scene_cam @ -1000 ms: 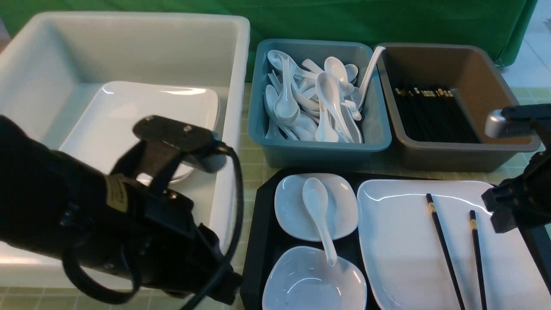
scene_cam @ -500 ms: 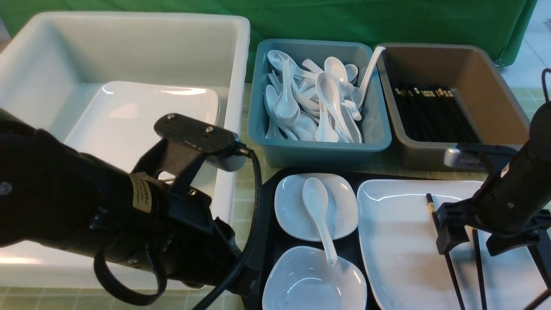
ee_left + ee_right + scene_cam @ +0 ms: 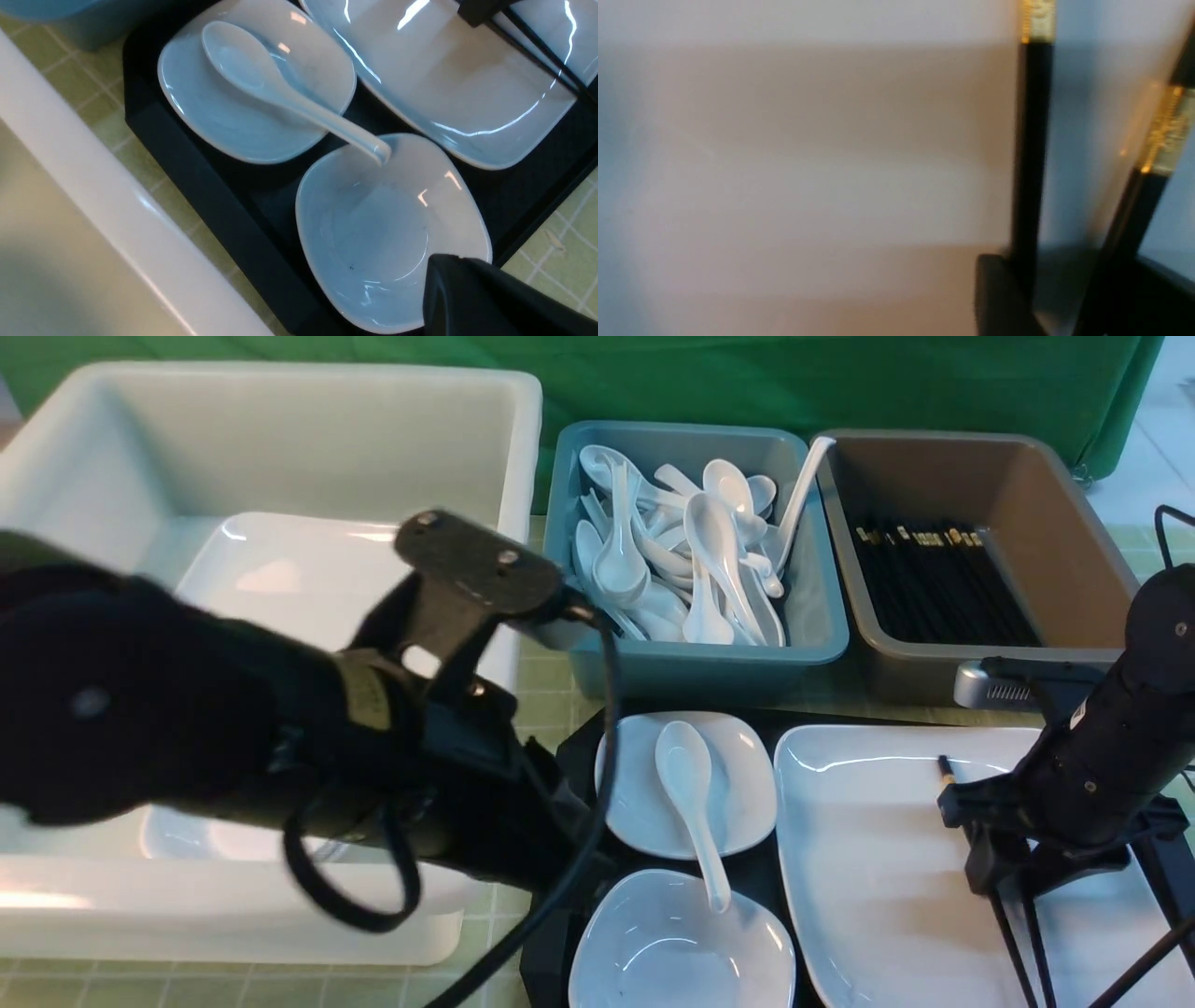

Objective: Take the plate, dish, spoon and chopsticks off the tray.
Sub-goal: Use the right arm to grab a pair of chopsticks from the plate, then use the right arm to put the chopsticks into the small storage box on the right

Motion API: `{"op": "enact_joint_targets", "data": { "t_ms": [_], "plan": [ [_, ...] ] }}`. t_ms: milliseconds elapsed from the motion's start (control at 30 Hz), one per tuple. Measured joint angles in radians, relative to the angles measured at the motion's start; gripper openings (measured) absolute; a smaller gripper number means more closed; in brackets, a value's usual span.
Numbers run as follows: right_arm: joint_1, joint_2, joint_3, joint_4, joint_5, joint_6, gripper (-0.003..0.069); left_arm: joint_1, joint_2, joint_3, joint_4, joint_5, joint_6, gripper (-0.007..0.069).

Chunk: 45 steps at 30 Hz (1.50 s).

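Right wrist view sets both thin black gold-banded chopsticks (image 3: 1029,140) between the jaws of our right claw (image 3: 1018,882), the large glossy white plate (image 3: 784,163) beneath it, so one squeeze gathers them; we cannot tell if it grips, and our left claw (image 3: 446,280) is closed.

Table (image 3: 140,989): covered in pale green tiled cloth. Four containers rest directly on it.
- Left: large white tub (image 3: 280,420).
- Far centre: blue bin (image 3: 691,667).
- Far right: grey-brown bin (image 3: 915,677), just beside the blue one.
- Near, centre to right: black tray (image 3: 196,168), close against the tub.
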Motion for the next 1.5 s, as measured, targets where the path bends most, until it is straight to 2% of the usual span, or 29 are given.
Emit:
{"op": "enact_joint_targets", "data": {
  "t_ms": [67, 100, 400, 800, 967, 1233, 1333, 1500],
  "plan": [
    [0.0, 0.0, 0.0, 0.002, -0.002, 0.004, 0.0127, 0.0, 0.045, -0.036, -0.001, 0.037, 0.0, -0.002],
    [0.001, 0.0, 0.0, 0.003, -0.002, 0.004, 0.0102, 0.0, 0.064, -0.054, -0.001, 0.054, 0.0, -0.002],
    [0.05, -0.036, 0.002, 0.007, 0.004, -0.014, 0.0106, 0.0, 0.119, -0.12, -0.01, 0.084, -0.003, -0.002],
    [0.068, -0.266, -0.013, 0.013, 0.11, -0.062, 0.0106, 0.0, 0.12, -0.163, -0.011, 0.037, -0.009, -0.002],
    [0.044, -0.289, -0.135, 0.014, 0.099, -0.074, 0.0106, 0.0, 0.129, -0.202, -0.013, -0.084, -0.009, -0.002],
    [-0.072, -0.142, -0.485, 0.013, -0.002, -0.097, 0.0106, 0.0, 0.195, -0.211, -0.034, -0.511, -0.009, -0.002],
    [-0.098, -0.065, -0.576, 0.013, -0.062, -0.097, 0.0106, 0.0, 0.222, -0.235, -0.034, -0.549, -0.009, -0.002],
    [-0.115, 0.08, -0.73, 0.014, -0.22, -0.091, 0.0106, 0.0, 0.274, -0.27, -0.034, -0.517, -0.008, -0.002]
  ]
}}
